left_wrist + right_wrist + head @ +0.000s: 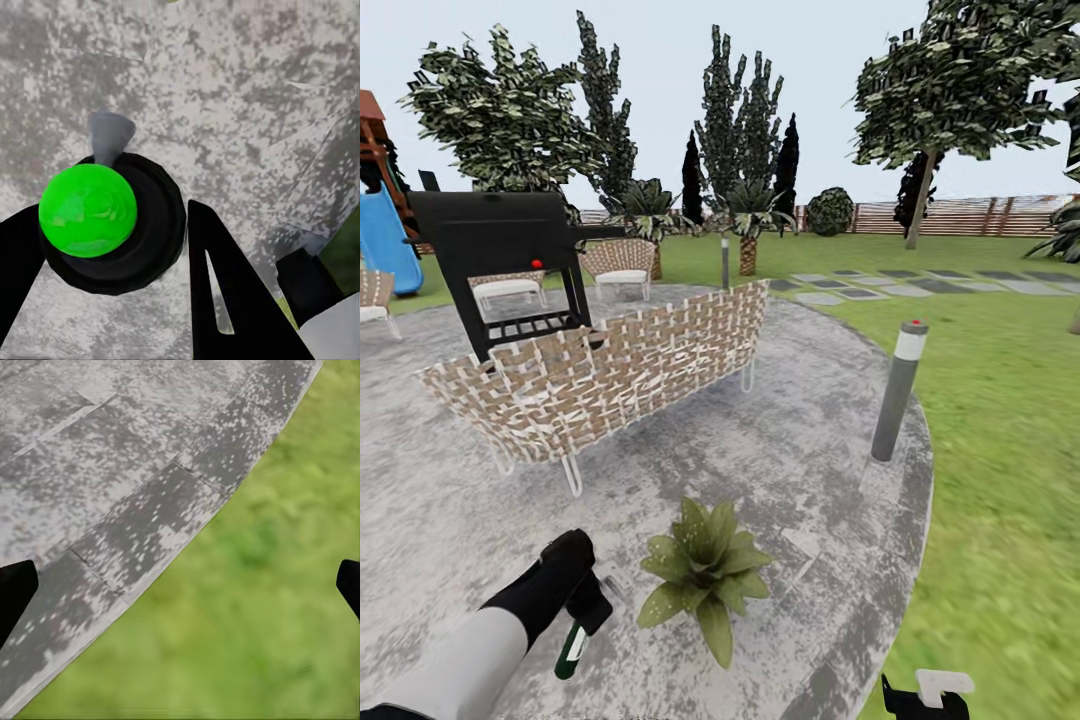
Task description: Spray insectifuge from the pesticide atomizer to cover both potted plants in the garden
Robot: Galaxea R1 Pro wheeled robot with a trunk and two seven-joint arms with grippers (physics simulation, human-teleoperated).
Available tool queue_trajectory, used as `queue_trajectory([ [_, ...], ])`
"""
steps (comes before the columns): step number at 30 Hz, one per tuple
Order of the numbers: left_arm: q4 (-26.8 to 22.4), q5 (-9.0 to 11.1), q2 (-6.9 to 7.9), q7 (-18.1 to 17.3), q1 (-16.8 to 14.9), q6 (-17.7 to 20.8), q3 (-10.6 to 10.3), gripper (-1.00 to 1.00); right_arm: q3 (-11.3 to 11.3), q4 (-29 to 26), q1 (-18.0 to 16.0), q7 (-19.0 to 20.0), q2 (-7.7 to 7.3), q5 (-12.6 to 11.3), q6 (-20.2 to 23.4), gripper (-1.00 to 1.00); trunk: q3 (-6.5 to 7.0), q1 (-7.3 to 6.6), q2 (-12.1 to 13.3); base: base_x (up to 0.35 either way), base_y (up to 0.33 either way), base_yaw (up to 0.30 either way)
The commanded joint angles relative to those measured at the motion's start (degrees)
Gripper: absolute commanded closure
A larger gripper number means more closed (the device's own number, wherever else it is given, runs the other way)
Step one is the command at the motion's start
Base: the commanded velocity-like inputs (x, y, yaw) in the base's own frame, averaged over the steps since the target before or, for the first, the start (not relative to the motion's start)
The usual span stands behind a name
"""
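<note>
Garden: you face a grey paved circle [800, 470] ringed by lawn [1010, 400], slat fence behind.
Left gripper [585, 600]: your fingers are closed around the pesticide atomizer [572, 648], just left of one potted plant [705, 570].
Left wrist view: bottle seen end-on [88, 210].
Furniture: one woven bench [600, 375], two bollard lights [898, 392].
Right gripper [180, 585]: spread wide, empty, over the paving's edge.
</note>
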Motion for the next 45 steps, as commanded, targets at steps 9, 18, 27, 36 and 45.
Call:
queue_trajectory([
  [9, -0.09, -0.87, 0.13, -0.59, 0.84, 1.60, -0.60, 1.00, -0.31, 0.08, -0.03, -0.28, 0.00, 0.62, -0.17, -1.00, -0.06, -0.01, -0.02, 0.000, 0.000, 0.251],
  [18, 0.04, -0.93, 0.55, -0.26, 0.87, 1.43, -0.40, 1.00, -0.31, 0.07, -0.03, -0.28, 0.00, 0.62, -0.17, -1.00, -0.06, -0.01, -0.02, 0.048, -0.164, 0.018],
  [27, -0.04, 5.03, 0.81, -0.09, 3.18, 0.83, 0.17, 1.00, -0.29, 0.09, -0.03, -0.28, 0.09, 0.62, -0.17, -1.00, -0.06, -0.01, -0.02, -0.190, -0.189, 0.033],
  [36, -0.51, 6.94, 0.38, 4.39, 3.25, 0.37, 2.16, 1.00, -0.31, 0.03, -0.03, -0.30, 0.09, 0.62, -0.17, -1.00, -0.06, -0.01, -0.02, -0.245, -0.172, 0.264],
  [45, -0.57, 7.01, 0.31, 6.75, 4.57, 0.05, 3.26, 1.00, -0.31, 0.15, -0.03, -0.28, 0.03, 0.62, -0.19, -1.00, -0.06, -0.01, -0.02, -0.237, -0.163, 0.074],
])
